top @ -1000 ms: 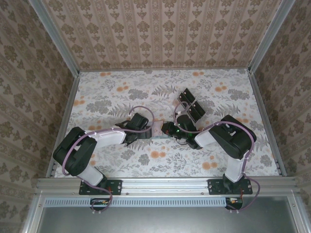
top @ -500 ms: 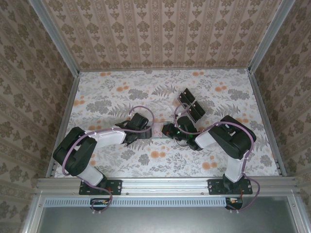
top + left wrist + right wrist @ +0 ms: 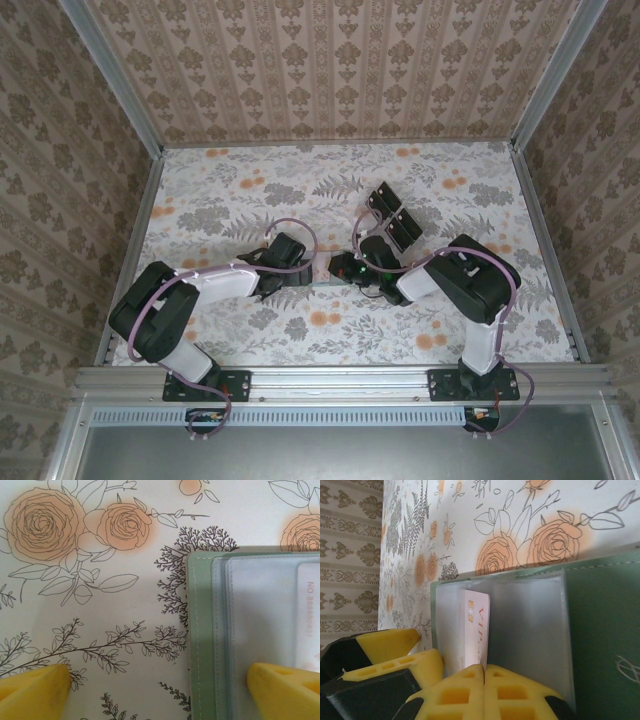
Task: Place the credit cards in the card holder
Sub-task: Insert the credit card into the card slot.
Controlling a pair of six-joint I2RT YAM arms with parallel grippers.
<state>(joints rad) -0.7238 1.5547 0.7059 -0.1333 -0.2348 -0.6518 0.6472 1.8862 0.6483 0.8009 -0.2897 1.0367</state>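
Observation:
The green card holder (image 3: 201, 630) lies open on the flowered table, its clear pockets (image 3: 530, 625) facing up. My right gripper (image 3: 484, 680) is shut on a whitish credit card (image 3: 475, 625) with a gold chip and red "VIP" lettering; the card stands partly inside a clear pocket. The same card (image 3: 309, 615) shows at the right edge of the left wrist view. My left gripper (image 3: 160, 690) is open and straddles the holder's stitched edge, one fingertip (image 3: 285, 690) over the pocket, the other over the cloth. From above, both grippers (image 3: 305, 272) (image 3: 345, 268) meet at mid-table.
A clear tray with black blocks (image 3: 393, 215) sits just behind the right gripper. The left gripper's yellow fingers (image 3: 390, 645) lie close beside the holder's left edge in the right wrist view. Patterned walls enclose the table on three sides.
The right arm has shifted a little to the left toward the left gripper, carrying the card with it. The left arm has stayed put.

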